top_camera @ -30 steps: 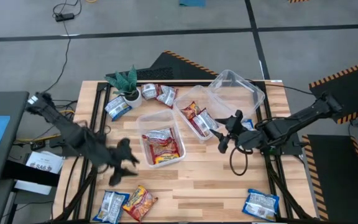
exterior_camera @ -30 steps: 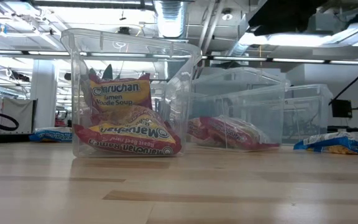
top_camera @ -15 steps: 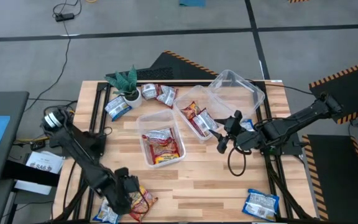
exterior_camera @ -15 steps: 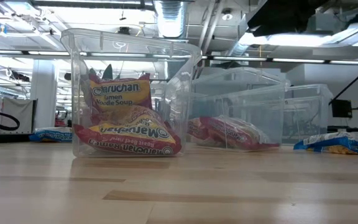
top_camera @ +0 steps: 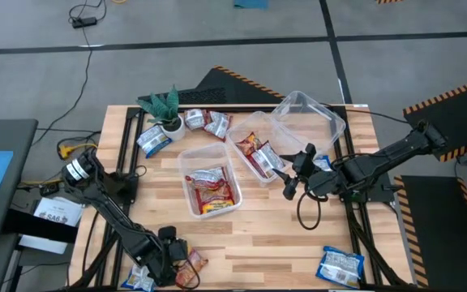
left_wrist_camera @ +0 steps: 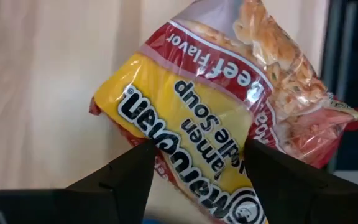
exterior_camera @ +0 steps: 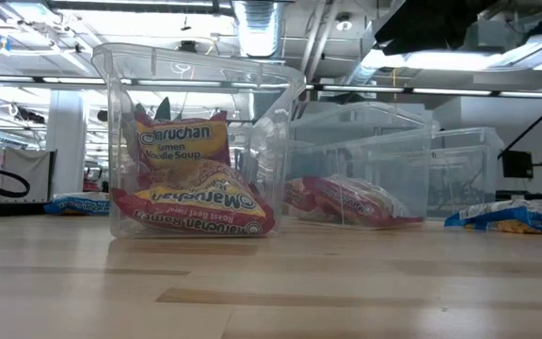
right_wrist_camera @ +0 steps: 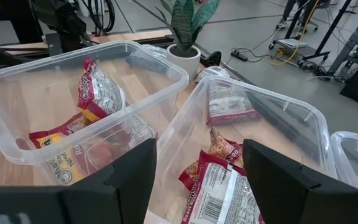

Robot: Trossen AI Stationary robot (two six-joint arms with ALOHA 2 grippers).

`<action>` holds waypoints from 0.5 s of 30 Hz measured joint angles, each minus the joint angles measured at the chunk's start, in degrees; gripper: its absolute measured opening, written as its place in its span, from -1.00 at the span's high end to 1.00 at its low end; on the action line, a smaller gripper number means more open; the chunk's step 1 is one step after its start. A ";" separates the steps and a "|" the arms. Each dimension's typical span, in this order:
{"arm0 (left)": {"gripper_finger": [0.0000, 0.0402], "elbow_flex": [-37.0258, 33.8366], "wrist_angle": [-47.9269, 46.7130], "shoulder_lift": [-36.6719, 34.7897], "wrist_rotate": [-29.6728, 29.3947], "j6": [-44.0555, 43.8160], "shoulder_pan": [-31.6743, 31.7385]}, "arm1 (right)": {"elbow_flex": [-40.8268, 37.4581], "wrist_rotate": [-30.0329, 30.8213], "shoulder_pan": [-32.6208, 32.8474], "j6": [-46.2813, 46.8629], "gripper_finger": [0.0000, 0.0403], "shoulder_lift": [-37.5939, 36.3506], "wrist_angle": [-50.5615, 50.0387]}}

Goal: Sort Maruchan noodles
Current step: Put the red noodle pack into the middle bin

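Observation:
A red-and-yellow Maruchan noodle packet (top_camera: 194, 261) (left_wrist_camera: 191, 106) lies flat on the wood at the table's near left. My left gripper (top_camera: 175, 256) (left_wrist_camera: 197, 149) hangs over it, pointing steeply down and open. Its two fingers stand over the packet's yellow end, one on each side, and no touch shows. My right gripper (top_camera: 293, 175) (right_wrist_camera: 197, 146) waits open in the air beside the tubs. One clear tub (top_camera: 186, 159) (right_wrist_camera: 17, 81) holds red-and-yellow packets, and another (top_camera: 235, 139) (right_wrist_camera: 303, 112) holds red-and-silver ones.
A third clear tub (top_camera: 331, 122) stands at the far right. Blue-and-white packets lie at the near left (top_camera: 139, 278), the near right (top_camera: 340, 265) and by the potted plant (top_camera: 154, 140). Red-and-silver packets (top_camera: 207, 122) lie beside the plant (top_camera: 164, 105). Bare wood stretches across the near middle.
My left gripper has swung from beside the left tub toward the table's near edge and come down over the red-and-yellow packet, tipping to point more steeply down. Its fingers have stayed open.

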 joint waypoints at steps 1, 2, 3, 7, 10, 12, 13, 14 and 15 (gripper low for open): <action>-0.18 0.15 0.37 0.69 -0.03 -0.01 0.11 | 0.00 0.02 0.00 0.00 -0.29 0.00 -0.02; -0.17 0.19 0.41 1.18 0.12 -0.12 0.34 | 0.00 0.00 0.00 0.00 -0.29 0.00 -0.02; -0.14 0.15 0.38 1.72 0.48 -0.69 0.63 | 0.00 0.00 0.00 0.00 -0.29 0.00 -0.02; 0.17 0.25 0.27 2.39 1.73 -2.54 1.56 | 0.00 0.00 0.00 0.00 -0.29 0.00 -0.02; 0.66 0.22 -0.34 2.43 1.71 -3.87 2.23 | 0.00 0.00 0.00 0.00 -0.29 0.00 -0.02; 0.89 0.23 -0.21 2.09 0.85 -4.63 2.27 | 0.00 0.00 0.00 0.00 -0.29 0.00 -0.01; 0.92 0.22 -0.28 1.70 0.89 -4.47 2.33 | 0.01 0.00 0.00 0.00 -0.29 0.00 -0.01; 0.95 0.28 -0.44 1.07 1.07 -3.77 2.51 | 0.02 0.00 0.00 0.02 -0.29 0.00 -0.01; 0.97 0.48 -0.48 0.16 1.15 -3.05 2.59 | 0.02 0.00 0.00 0.01 -0.29 0.00 -0.01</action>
